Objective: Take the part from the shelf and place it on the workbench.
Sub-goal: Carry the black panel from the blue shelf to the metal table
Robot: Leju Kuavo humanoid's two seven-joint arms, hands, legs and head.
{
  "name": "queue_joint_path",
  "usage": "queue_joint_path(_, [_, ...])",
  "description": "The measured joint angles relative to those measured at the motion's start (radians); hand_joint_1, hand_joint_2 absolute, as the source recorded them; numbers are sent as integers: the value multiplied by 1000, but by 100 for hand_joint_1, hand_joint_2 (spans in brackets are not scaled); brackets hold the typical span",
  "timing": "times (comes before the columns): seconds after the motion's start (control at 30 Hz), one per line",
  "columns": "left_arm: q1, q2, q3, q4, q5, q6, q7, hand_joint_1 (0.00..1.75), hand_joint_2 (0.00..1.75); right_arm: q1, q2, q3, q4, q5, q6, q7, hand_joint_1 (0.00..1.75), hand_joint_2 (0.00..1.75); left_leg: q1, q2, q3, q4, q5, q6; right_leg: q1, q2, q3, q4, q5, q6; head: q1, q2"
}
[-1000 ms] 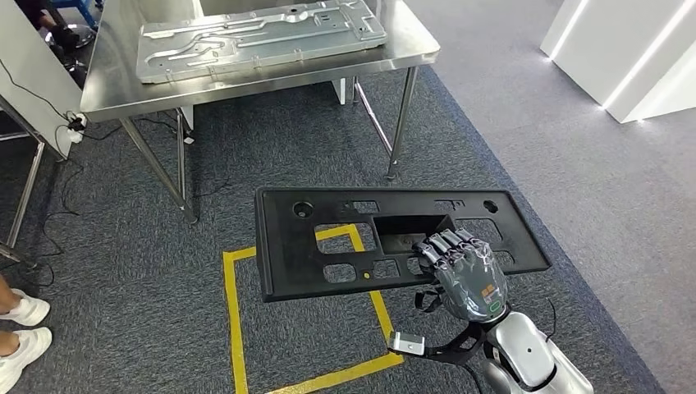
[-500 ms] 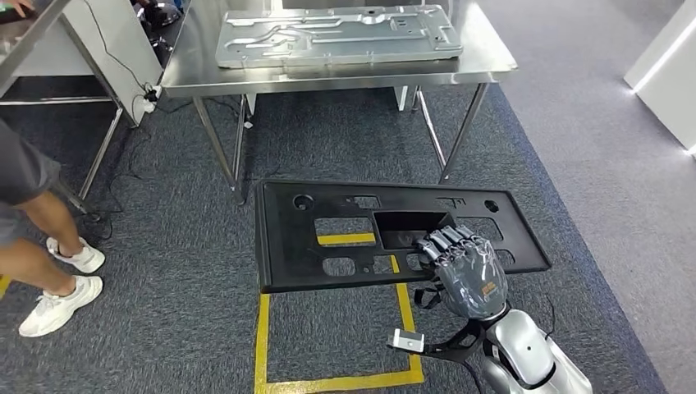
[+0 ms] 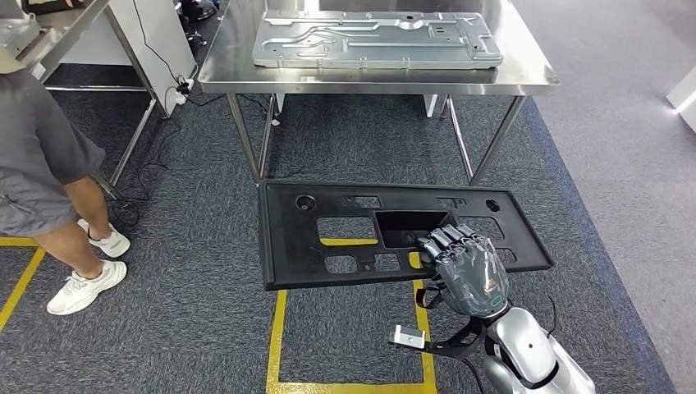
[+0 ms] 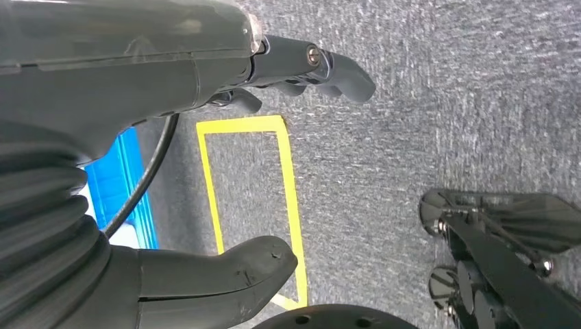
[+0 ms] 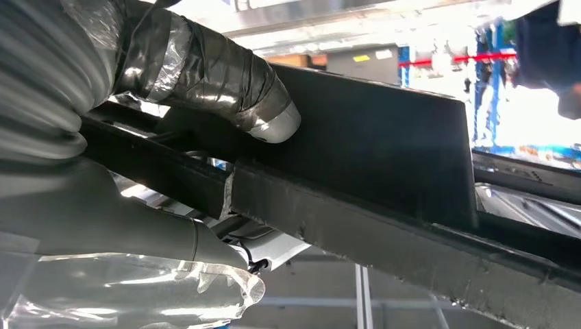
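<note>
A long black plastic panel with several cut-outs hangs level above the carpet, held by my right hand at its near edge right of centre. In the right wrist view the thumb presses one face of the panel and the fingers wrap the other. The steel workbench stands straight ahead beyond the panel, with a grey stamped metal plate lying on its top. My left hand hangs above the carpet, fingers apart with nothing between them.
A person in shorts and white trainers stands at the left, close to the bench's corner. Yellow floor tape marks a square under the panel. A second table frame with cables is at the far left.
The camera has turned: the workbench has shifted right to sit centred ahead, and the person has come further into view at the left. My right hand keeps its hold on the panel.
</note>
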State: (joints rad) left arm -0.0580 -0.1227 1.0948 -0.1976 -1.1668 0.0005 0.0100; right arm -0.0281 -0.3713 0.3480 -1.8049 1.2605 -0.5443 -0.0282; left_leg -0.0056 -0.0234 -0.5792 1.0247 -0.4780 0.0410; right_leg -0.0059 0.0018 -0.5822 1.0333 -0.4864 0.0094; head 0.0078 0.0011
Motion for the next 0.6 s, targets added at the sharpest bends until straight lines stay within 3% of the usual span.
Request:
queue_joint_path(0.07, [1, 0, 0, 0, -1, -3, -1, 0, 175, 0, -2, -3, 1, 4, 4, 8, 175, 175, 1, 0, 0, 1, -5, -12, -3, -1, 4, -10, 1, -6, 0, 0])
queue_joint_path(0.13, [3, 0, 0, -1, -3, -4, -1, 0, 175, 1, -2, -7, 1, 5, 3, 13, 175, 175, 2, 5, -16, 46, -33, -23, -11, -3, 16, -20, 0, -17, 0, 0])
queue_joint_path(0.23, [4, 0, 1, -1, -5, -6, -3, 0, 175, 4, -3, -11, 1, 5, 3, 18, 175, 175, 10, 13, -113, 236, -113, -37, -12, -7, 30, -22, -11, -26, 0, 0])
queue_joint_path(0.27, [6, 0, 1, -1, -6, -7, -5, 0, 175, 7, -3, -12, 1, 5, 3, 18, 175, 175, 13, 14, -140, 280, -120, -40, -12, -7, 35, -21, -17, -25, 0, 0])
queue_joint_path(0.3, [8, 0, 1, -1, -6, -8, -7, 0, 175, 10, -3, -13, 1, 5, 3, 19, 175, 175, 14, 16, -149, 287, -106, -41, -12, -7, 42, -21, -23, -24, 0, 0])
queue_joint_path(0.37, [10, 2, 1, -1, -8, -9, -11, 0, 175, 15, -3, -17, 1, 6, 4, 21, 175, 175, 17, 18, -109, 183, -26, -40, -14, -7, 65, -20, -39, -18, 0, 0])
queue_joint_path(0.43, [11, 3, 1, -1, -9, -11, -14, 0, 175, 16, -3, -23, 1, 6, 4, 24, 175, 175, 13, 21, -49, 57, 23, -33, -13, -8, 83, -21, -56, -7, 0, 0])
queue_joint_path(0.47, [10, 4, 1, -1, -9, -13, -15, 0, 175, 15, -3, -26, 1, 6, 4, 26, 175, 175, 11, 22, -32, 24, 25, -29, -12, -9, 88, -24, -61, 0, 0, 0])
queue_joint_path(0.6, [13, 4, 1, -1, -9, -16, -17, 0, 175, 19, -4, -37, 1, 6, 4, 31, 175, 175, 11, 18, -2, -5, 1, -1, -12, -8, 92, 1, -57, 22, 0, 0])
